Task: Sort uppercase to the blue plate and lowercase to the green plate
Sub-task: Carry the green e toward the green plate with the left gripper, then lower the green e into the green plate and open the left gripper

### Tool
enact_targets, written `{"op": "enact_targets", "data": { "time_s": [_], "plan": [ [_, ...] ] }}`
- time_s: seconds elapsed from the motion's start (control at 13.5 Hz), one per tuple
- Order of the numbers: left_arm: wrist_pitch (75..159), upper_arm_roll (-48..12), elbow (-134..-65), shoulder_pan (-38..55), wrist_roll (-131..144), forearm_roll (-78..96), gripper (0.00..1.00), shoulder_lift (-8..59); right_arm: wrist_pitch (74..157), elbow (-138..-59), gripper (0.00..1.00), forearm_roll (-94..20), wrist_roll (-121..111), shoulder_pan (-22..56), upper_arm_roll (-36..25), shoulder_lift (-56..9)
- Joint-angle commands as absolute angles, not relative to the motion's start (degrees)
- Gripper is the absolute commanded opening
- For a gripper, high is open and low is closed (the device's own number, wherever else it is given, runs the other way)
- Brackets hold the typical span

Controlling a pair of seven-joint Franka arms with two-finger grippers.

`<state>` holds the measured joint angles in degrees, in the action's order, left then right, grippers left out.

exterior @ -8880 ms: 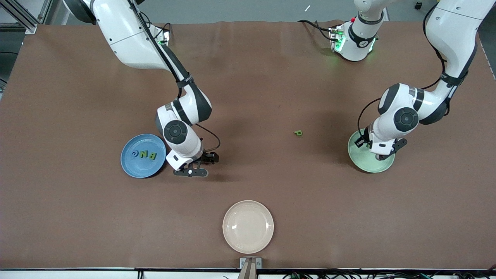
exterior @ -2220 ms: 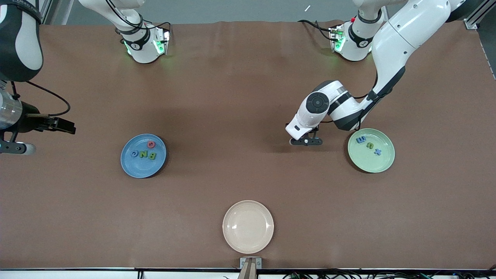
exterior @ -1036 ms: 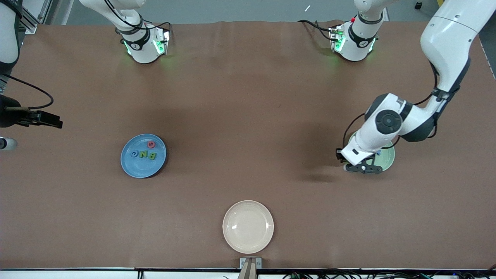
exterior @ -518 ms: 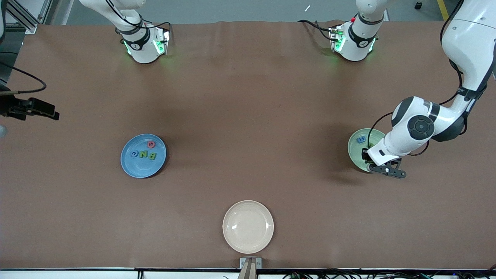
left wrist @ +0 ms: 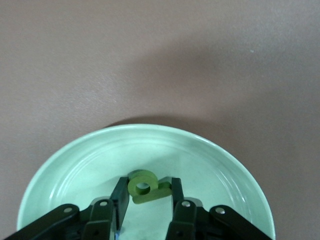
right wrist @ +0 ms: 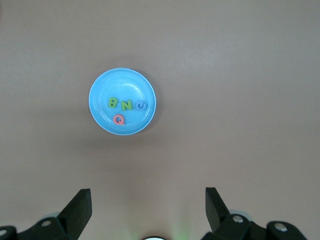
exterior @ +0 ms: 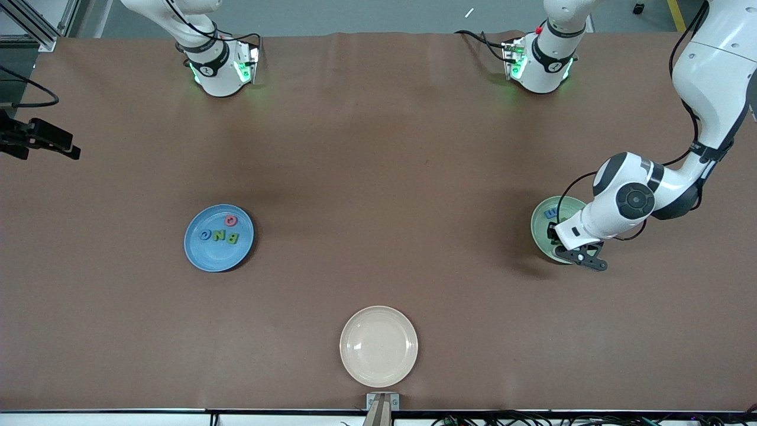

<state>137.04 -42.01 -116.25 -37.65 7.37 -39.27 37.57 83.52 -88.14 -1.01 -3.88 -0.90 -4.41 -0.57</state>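
Observation:
The pale green plate (exterior: 539,225) lies toward the left arm's end of the table; the blue m (exterior: 551,213) shows on it and the arm hides the other letters there. My left gripper (exterior: 578,258) is over this plate, shut on the green p (left wrist: 142,186) just above the plate's floor (left wrist: 75,165). The blue plate (exterior: 219,251) holds the green B (exterior: 233,238), green N (exterior: 219,236), blue G (exterior: 204,235) and red ring letter (exterior: 230,221); the plate also shows in the right wrist view (right wrist: 100,85). My right gripper (exterior: 56,145) is open and empty, high at the right arm's end of the table.
A cream plate (exterior: 378,346) sits near the table edge closest to the front camera. The two arm bases (exterior: 219,65) (exterior: 541,59) stand along the table's edge at the top of the front view.
My left gripper lifted the green p from mid-table and carried it over the green plate. My right arm drew back from the blue plate to the table's end.

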Motion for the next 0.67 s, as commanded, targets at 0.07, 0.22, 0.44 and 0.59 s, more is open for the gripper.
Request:
{"op": "enact_targets", "data": {
  "time_s": [0.07,0.22,0.44,0.59],
  "plan": [
    [136.8,-42.5,-116.8,-38.2,6.9,-40.4,0.4,36.7,84.9,-92.6,1.0,-1.4,-3.7,-0.5,-4.8,3.0],
    [136.2,-42.6,-116.6,-38.3,7.0,-40.3,0.79,36.2,85.0,-92.9,1.0,-1.4,-3.7,-0.4,-4.8,3.1],
    [132.2,-43.6,-115.4,-38.7,7.1,-39.1,1.0,34.5,85.0,-92.9,1.0,-1.3,-3.7,0.0,-4.7,3.2],
    [127.9,-46.0,-113.0,-39.8,7.6,-35.9,1.0,33.4,84.9,-92.9,1.0,-1.2,-3.7,0.1,-4.6,3.2]
  ]
}}
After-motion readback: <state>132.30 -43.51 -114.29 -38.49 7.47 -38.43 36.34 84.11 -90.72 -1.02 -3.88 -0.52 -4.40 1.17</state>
